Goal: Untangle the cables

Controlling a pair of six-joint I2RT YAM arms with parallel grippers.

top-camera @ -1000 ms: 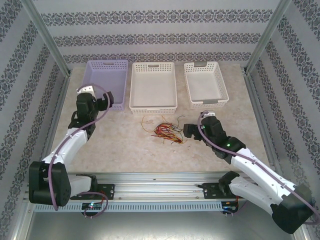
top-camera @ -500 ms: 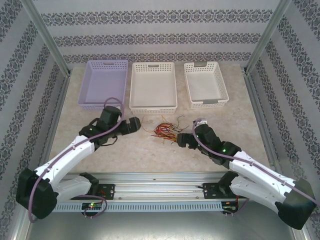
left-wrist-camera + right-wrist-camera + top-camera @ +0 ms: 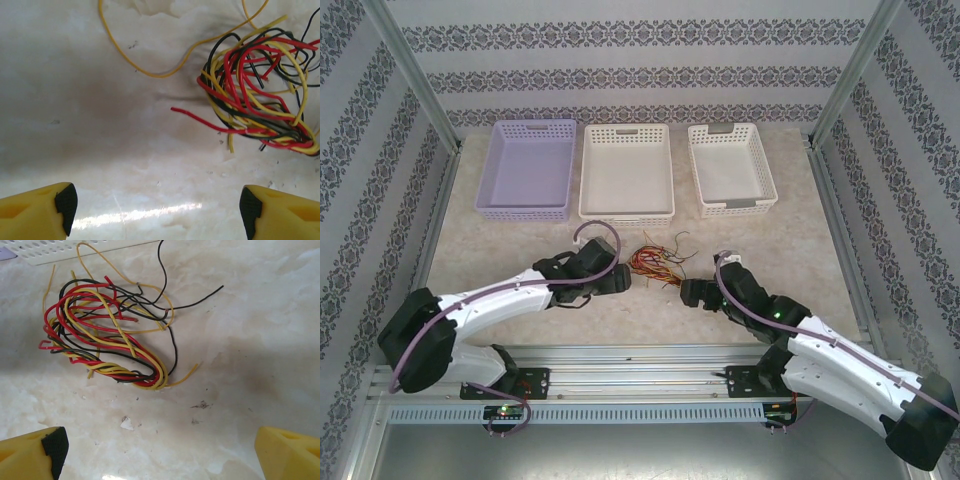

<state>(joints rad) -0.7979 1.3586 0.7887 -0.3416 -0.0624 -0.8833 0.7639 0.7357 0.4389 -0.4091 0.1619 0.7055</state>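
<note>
The cables (image 3: 655,262) lie as one loose tangle of thin red, yellow and black wires on the marble tabletop, just in front of the middle basket. My left gripper (image 3: 623,281) sits low at the tangle's left side, open and holding nothing. My right gripper (image 3: 688,292) is at the tangle's right and slightly nearer, also open and holding nothing. In the left wrist view the cables (image 3: 285,134) are at the upper right, well beyond the gripper (image 3: 157,210). In the right wrist view the cables (image 3: 142,371) spread across the upper left, ahead of the gripper (image 3: 160,450). A single yellow wire (image 3: 150,74) loops out from the bundle.
Three baskets stand in a row at the back: a purple one (image 3: 523,211), a white one in the middle (image 3: 625,218) and a white one at the right (image 3: 735,205). The middle basket's rim (image 3: 65,252) lies just behind the tangle. Metal frame posts flank the table.
My left arm has swung from beside the purple basket across and down to the tangle's left side. The right gripper has shifted slightly nearer the front edge. The cables have not moved.
</note>
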